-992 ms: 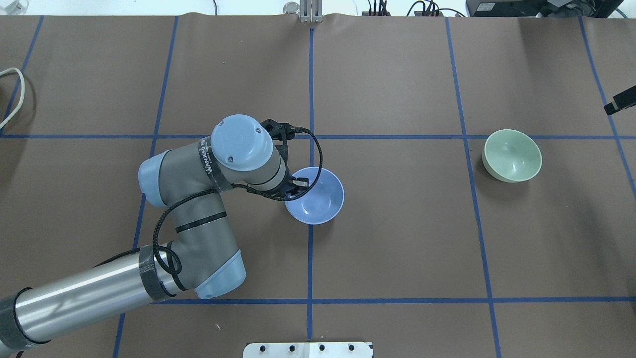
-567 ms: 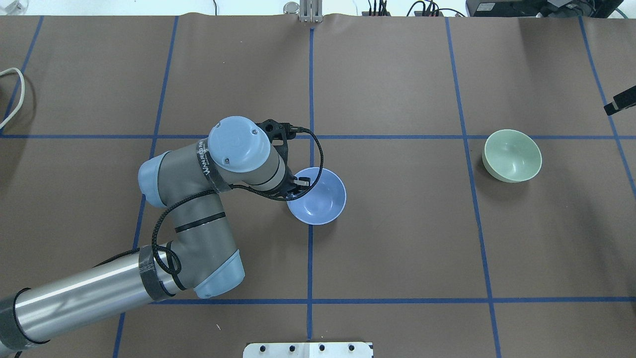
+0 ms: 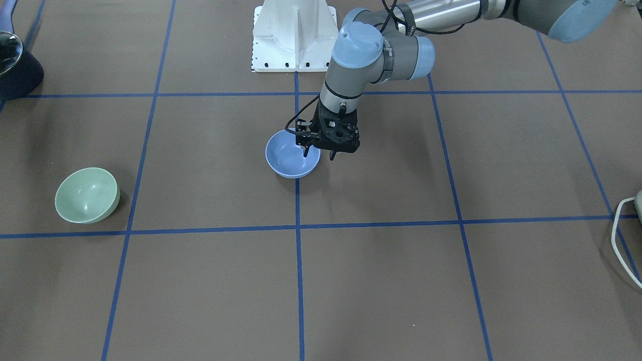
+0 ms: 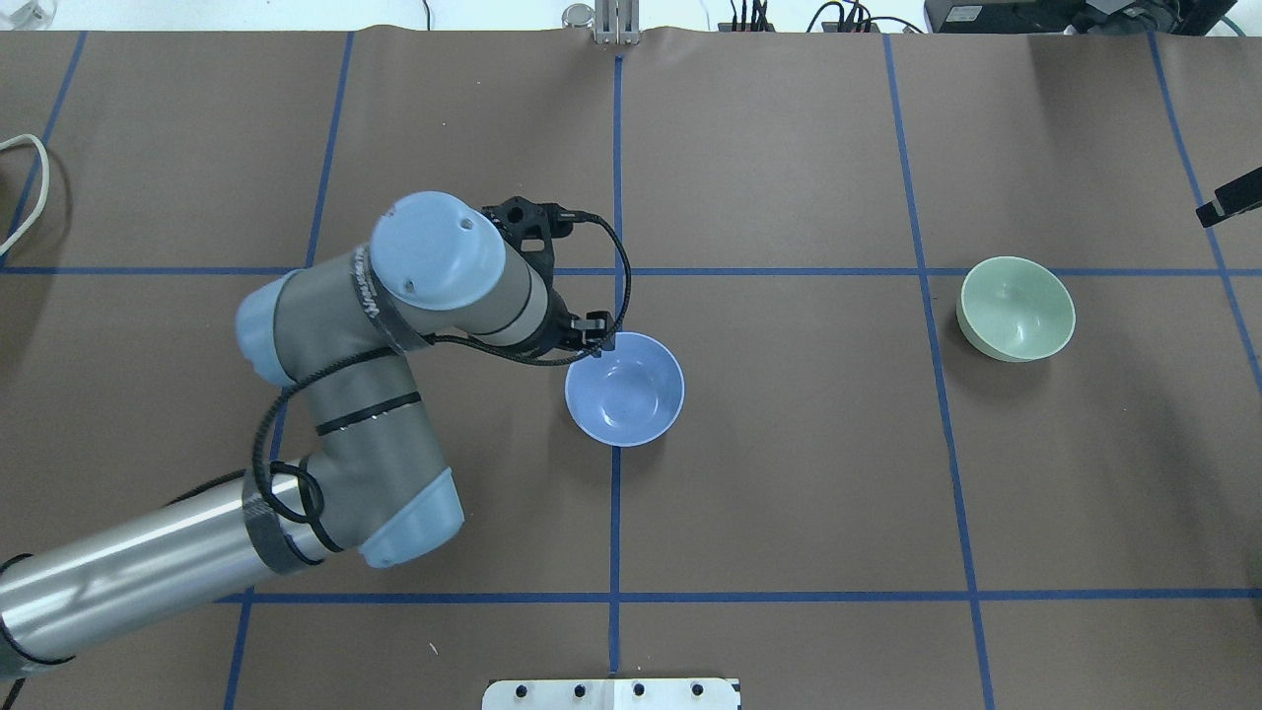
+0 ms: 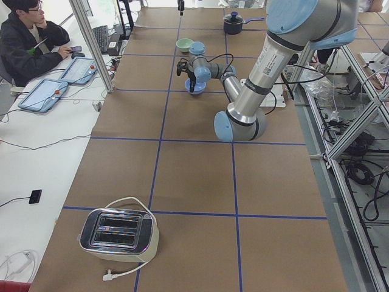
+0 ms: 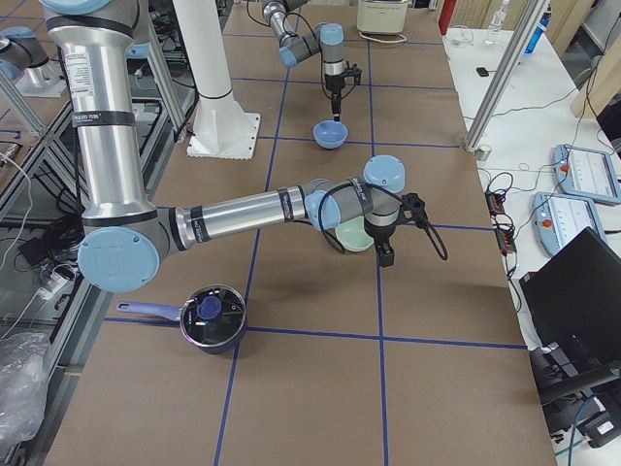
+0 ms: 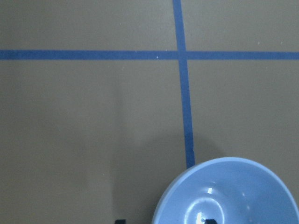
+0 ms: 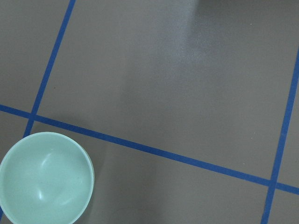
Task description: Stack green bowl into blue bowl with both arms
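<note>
The blue bowl [image 3: 290, 156] sits upright on the table at the centre line; it also shows in the overhead view [image 4: 626, 391] and the left wrist view [image 7: 229, 196]. My left gripper [image 3: 318, 153] is open just above the bowl's rim on the robot's left side, with one fingertip over the inside and one outside, holding nothing. The green bowl [image 4: 1016, 308] sits upright far to the robot's right, also in the right wrist view [image 8: 44, 179]. My right gripper [image 6: 386, 254] hangs above the table beside the green bowl [image 6: 351, 236]; it is open.
A dark lidded pot [image 6: 212, 316] stands at the table's right end. A toaster [image 5: 118, 234] stands at the left end, its white cable [image 4: 30, 187] near the edge. The white pedestal base [image 3: 295, 35] is behind the blue bowl.
My left gripper has let go of the blue bowl's rim and risen, the arm pulling back to its left. The blue bowl stays on the table. The green bowl has not moved.
</note>
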